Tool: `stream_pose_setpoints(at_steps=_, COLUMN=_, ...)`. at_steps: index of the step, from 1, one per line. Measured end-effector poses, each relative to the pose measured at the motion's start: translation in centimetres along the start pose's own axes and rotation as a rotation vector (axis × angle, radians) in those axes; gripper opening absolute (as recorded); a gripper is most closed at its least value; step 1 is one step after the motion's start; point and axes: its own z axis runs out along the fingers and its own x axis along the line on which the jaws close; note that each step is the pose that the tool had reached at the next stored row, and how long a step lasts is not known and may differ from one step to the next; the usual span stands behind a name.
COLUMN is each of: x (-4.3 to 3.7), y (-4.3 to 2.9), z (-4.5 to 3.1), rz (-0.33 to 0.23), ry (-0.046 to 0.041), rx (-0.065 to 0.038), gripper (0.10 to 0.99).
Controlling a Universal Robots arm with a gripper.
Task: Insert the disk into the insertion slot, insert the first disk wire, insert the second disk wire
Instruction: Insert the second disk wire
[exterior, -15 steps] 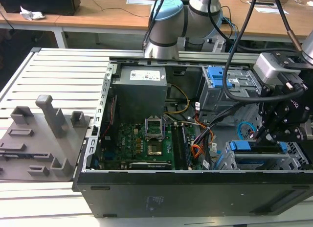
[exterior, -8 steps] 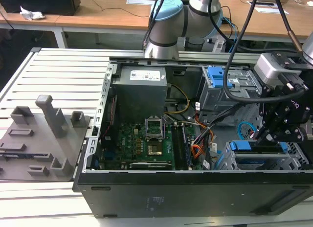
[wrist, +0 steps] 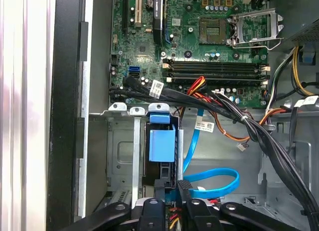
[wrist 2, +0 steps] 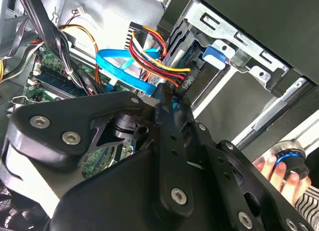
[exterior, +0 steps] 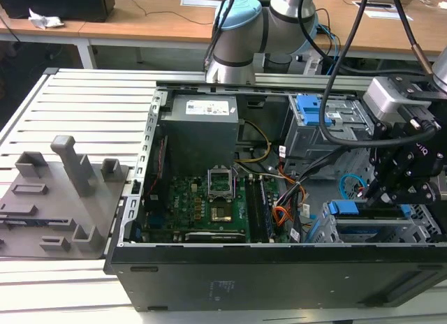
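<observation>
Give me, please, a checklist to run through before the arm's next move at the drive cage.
1. Disk in the insertion slot: ok, its blue carrier sits inside it.
2. Gripper at the disk's connector end: ok.
3. Multicoloured wire bundle plugged in: cannot tell, the gripper hides the plug.
4. Blue cable plugged in: cannot tell; it loops across the case floor.
5. People clear: not ok, a hand holds a knob near the case.

disk (exterior: 343,208) in insertion slot (exterior: 426,223), wire (wrist 2: 149,52) in claw (wrist 2: 167,99)

Gripper (exterior: 377,195) above the insertion slot (exterior: 419,223)
</observation>
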Motion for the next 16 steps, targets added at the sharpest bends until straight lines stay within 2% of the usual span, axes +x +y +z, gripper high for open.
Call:
stream_pose_setpoints(at_steps=3, x=-0.01, y=0.08, z=-1.21, rz=0.0, ry=0.0002, rx=0.0, gripper=0.239)
stream_pose_setpoints(at_steps=5, x=-0.01, y=0.08, z=-1.29, rz=0.0, ry=-0.0001, rx=0.0, gripper=0.227)
stream_pose_setpoints(at_steps=6, x=-0.01, y=0.08, z=-1.29, rz=0.0, ry=-0.0001, rx=0.0, gripper=0.161)
stream_pose_setpoints(at_steps=16, x=-0.01, y=0.08, z=-1.3, rz=0.0, ry=-0.0003, rx=0.0, gripper=0.161)
